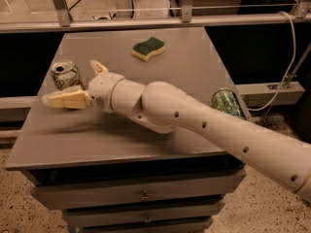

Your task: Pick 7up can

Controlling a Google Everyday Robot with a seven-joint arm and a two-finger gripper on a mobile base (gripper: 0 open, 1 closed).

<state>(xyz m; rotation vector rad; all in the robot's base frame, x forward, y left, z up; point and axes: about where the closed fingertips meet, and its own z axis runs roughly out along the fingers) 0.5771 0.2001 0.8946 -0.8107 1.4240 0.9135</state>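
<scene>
The 7up can [65, 75], silver-white with green lettering, stands upright near the left edge of the grey table [194, 57]. My gripper [69, 81] is at the can, open. One cream finger [63, 100] lies just in front of the can and points left. The other finger [99, 68] sticks up just to the can's right. The can sits in the gap between the two fingers. I cannot tell whether either finger touches it. My white arm runs across the table from the lower right.
A green and yellow sponge [148, 48] lies at the table's back middle. A darker green patterned can [226, 102] is at the table's right edge, partly behind my arm. Drawers [143, 195] are below the tabletop. A metal rail runs behind the table.
</scene>
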